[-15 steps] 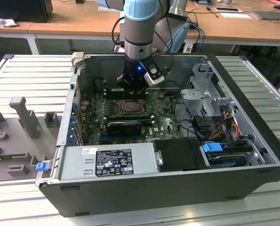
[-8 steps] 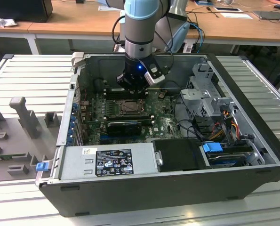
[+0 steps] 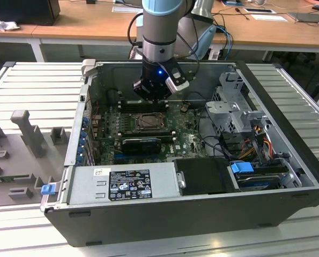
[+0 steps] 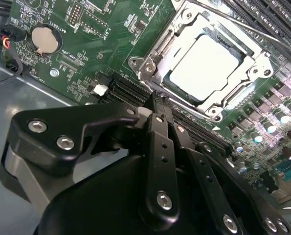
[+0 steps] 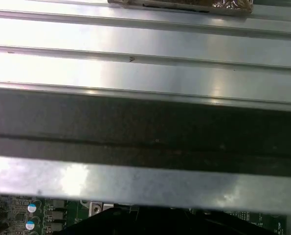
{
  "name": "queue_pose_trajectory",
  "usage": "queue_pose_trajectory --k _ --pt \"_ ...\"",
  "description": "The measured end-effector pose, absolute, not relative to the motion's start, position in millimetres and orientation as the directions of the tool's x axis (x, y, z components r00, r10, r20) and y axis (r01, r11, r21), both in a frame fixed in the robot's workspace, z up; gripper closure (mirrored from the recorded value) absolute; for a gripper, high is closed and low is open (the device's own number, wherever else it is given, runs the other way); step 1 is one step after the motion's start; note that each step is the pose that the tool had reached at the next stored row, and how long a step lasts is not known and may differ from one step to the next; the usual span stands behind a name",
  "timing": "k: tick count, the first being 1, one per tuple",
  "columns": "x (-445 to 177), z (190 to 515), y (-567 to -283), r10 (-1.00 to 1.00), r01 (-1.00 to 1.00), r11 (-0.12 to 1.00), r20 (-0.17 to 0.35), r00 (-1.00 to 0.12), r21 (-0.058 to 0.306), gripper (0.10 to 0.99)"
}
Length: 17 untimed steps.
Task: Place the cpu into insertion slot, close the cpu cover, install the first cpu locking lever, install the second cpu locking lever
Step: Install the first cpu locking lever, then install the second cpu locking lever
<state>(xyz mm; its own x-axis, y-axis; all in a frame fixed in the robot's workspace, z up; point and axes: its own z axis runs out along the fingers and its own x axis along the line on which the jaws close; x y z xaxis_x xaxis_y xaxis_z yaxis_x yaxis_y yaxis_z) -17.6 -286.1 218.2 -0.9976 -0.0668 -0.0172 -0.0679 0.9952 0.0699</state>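
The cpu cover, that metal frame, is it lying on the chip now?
Touching, it seems: in the second wrist view the cpu cover lies closed flat over the cpu, its window framing the pale face with no gap showing at the edges.

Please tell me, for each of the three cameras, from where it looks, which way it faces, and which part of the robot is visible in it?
Exterior view: off the arm, above the open computer case, looking down into it; the arm and tool hang over the motherboard.
Second wrist view: on the arm, facing down past the tool's fingers at the cpu under the cpu cover.
First wrist view: on the arm, facing the case's wall.
The exterior and second wrist views share the motherboard.
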Motion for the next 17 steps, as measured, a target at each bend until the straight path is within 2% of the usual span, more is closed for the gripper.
queue_pose_trajectory --k 17 --pt "-17.1 225.6 -291.9 -0.067 -0.068 0.995 -0.017 -0.998 0.070 0.980"
